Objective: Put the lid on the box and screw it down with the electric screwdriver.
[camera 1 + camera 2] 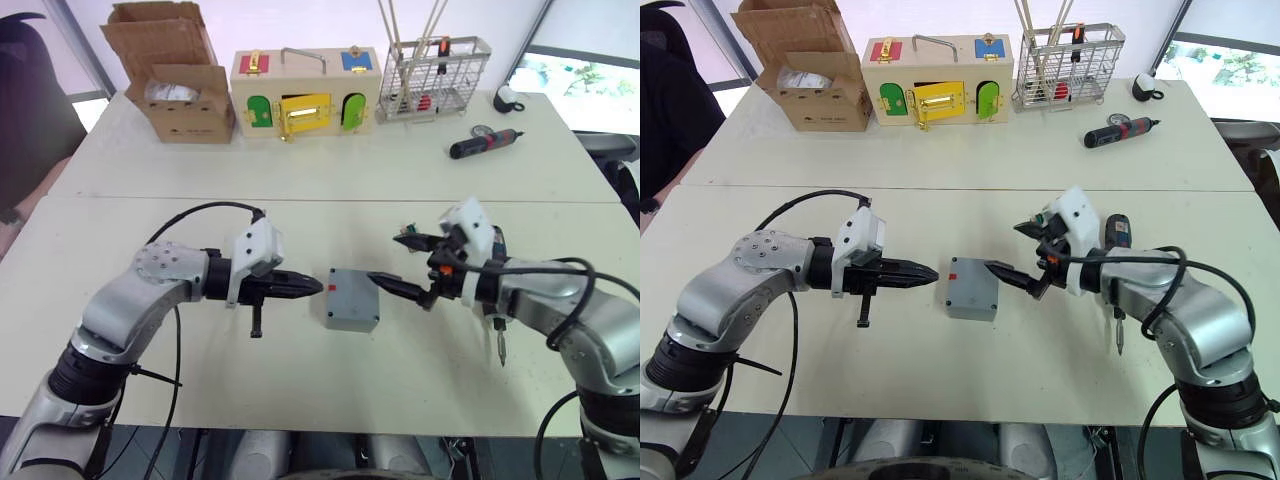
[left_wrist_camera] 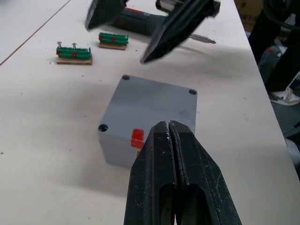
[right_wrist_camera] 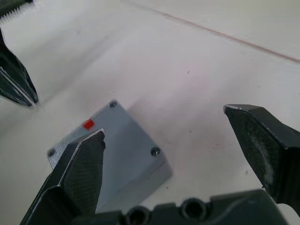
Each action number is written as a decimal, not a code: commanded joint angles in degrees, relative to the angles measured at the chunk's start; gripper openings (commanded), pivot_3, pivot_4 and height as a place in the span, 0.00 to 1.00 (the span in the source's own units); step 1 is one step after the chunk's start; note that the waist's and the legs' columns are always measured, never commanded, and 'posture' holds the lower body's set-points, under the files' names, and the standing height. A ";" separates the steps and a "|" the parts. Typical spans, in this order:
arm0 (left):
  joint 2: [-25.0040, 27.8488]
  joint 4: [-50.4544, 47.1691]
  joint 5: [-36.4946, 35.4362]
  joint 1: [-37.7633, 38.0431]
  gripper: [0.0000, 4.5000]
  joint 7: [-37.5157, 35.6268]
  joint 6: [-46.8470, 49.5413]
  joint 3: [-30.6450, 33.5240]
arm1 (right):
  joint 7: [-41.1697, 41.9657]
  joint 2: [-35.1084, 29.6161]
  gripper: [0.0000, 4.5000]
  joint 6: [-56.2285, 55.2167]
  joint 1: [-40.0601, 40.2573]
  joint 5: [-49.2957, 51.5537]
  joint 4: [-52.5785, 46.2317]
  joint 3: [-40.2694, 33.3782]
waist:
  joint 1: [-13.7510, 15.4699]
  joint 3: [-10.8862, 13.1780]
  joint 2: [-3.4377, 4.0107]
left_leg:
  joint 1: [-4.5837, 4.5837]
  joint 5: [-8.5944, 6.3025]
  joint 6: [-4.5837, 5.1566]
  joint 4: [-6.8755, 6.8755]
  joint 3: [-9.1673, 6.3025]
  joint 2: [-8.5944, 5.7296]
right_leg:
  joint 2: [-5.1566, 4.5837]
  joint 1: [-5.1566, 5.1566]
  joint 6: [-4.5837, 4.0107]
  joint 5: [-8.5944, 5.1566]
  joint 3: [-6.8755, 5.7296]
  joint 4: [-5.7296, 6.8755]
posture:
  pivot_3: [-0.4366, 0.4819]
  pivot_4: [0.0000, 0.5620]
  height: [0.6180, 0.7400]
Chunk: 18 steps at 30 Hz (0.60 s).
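1. The box [image 1: 352, 300] sits on the tabletop [image 1: 300, 370] between the two tools, with the lid [image 2: 152, 105] on top of it.
2. The left tool [image 1: 305, 288] points at its red-marked side, fingers pressed together, holding nothing.
3. The right tool [image 1: 405, 265] hovers beside it, fingers spread wide, empty.
4. The electric screwdriver [image 1: 1118, 234] lies behind the right arm.
5. The left wrist view shows two green terminal blocks [image 2: 74, 52].
6. The eye views show one black-and-red screwdriver [image 1: 483, 144], one wooden box [image 1: 304, 92], one cardboard carton [image 1: 172, 70], one wire rack [image 1: 434, 72].
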 commanded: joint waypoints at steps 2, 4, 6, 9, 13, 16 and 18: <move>-0.02 -1.22 -0.78 -1.30 0.00 -0.26 0.02 0.77 | 3.30 -4.26 0.99 3.01 -6.72 7.11 7.73 -11.29 | 0.12 0.00 0.00 | 0.00 0.00 0.00 0.01 0.00 0.00 | 0.00 0.01 0.00 0.00 -0.01 0.00 | 0.48 0.27 1.00; -0.06 -1.51 -2.08 -0.88 0.00 -1.19 0.31 1.20 | 5.68 -7.87 0.99 4.53 -9.27 8.48 11.99 -13.08 | 0.12 0.00 0.00 | 0.00 0.00 0.00 0.00 0.00 -0.01 | -0.01 0.01 0.00 0.00 -0.01 -0.02 | 0.48 0.27 1.00; -0.49 -0.86 -3.14 -1.79 0.00 -2.08 0.15 1.72 | 8.65 -12.85 0.99 4.78 -11.82 7.43 17.75 -13.27 | 0.07 0.00 0.00 | -0.01 -0.01 0.01 -0.03 0.01 -0.01 | -0.02 -0.01 0.00 0.00 -0.01 -0.04 | 0.48 0.27 1.00; -1.44 1.63 -4.35 -6.30 0.00 -3.20 0.24 2.16 | 15.02 -21.89 0.99 2.23 -16.13 3.02 27.24 -9.54 | 0.25 0.03 0.03 | -0.05 -0.01 0.02 -0.01 0.03 -0.01 | -0.04 -0.01 0.00 0.00 -0.02 -0.07 | 0.48 0.27 1.00; 1.05 5.21 2.03 -8.80 0.00 -6.75 -5.90 -1.04 | 25.47 -34.33 0.99 0.48 -19.99 -5.49 35.95 2.82 | -0.22 0.04 0.14 | -0.03 -0.03 0.07 -0.02 0.12 -0.02 | -0.04 -0.02 0.00 0.00 -0.04 -0.08 | 0.48 0.27 1.00; 0.92 6.77 3.18 -10.24 0.00 -9.44 -9.08 -1.90 | 39.25 -43.89 0.99 4.01 -20.64 -9.32 36.85 14.54 | -0.25 0.09 0.22 | -0.06 -0.04 0.08 -0.14 0.21 0.03 | -0.01 -0.15 -0.01 -0.02 -0.04 -0.10 | 0.48 0.27 1.00; 0.71 5.90 3.43 -9.97 0.00 -10.48 -10.20 -2.39 | 45.35 -44.32 0.99 8.76 -25.09 -10.82 38.26 20.86 | -0.50 0.10 0.22 | -0.14 -0.04 0.08 -0.12 0.26 0.04 | -0.02 -0.24 0.00 -0.02 -0.03 -0.11 | 0.48 0.27 1.00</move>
